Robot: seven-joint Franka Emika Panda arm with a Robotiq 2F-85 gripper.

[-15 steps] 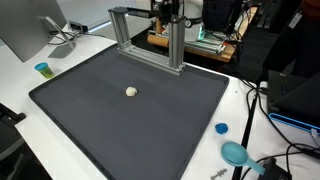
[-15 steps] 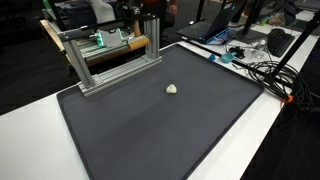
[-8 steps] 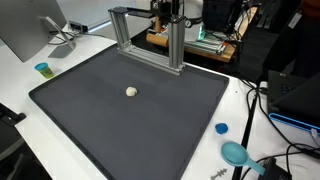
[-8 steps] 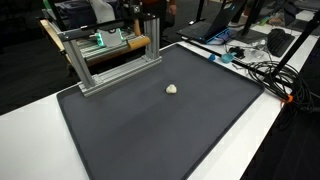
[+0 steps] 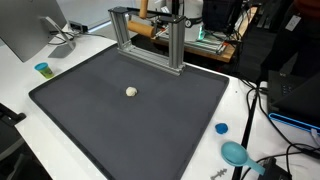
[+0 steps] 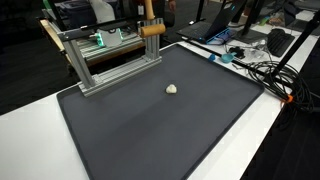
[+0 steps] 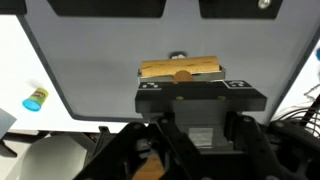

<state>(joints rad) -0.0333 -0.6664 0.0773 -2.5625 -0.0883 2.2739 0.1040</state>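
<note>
A wooden mallet hangs over the back edge of the dark mat, in front of the aluminium frame (image 5: 150,35), in both exterior views (image 5: 150,28) (image 6: 152,29), with its handle pointing up. In the wrist view the mallet head (image 7: 181,69) lies crosswise just beyond my gripper (image 7: 188,122), which looks shut on the handle. In the exterior views the gripper is mostly cut off by the top edge. A small white lump (image 5: 131,91) (image 6: 172,89) lies on the mat (image 5: 120,120), well away from the mallet.
A blue cap (image 5: 221,128) and a teal scoop (image 5: 235,153) lie on the white table beside the mat. A small blue and yellow cup (image 5: 42,69) stands near a monitor (image 5: 25,30). Cables (image 6: 255,65) and electronics crowd one side.
The wooden mallet has moved higher at the frame in both exterior views. The white lump has not moved.
</note>
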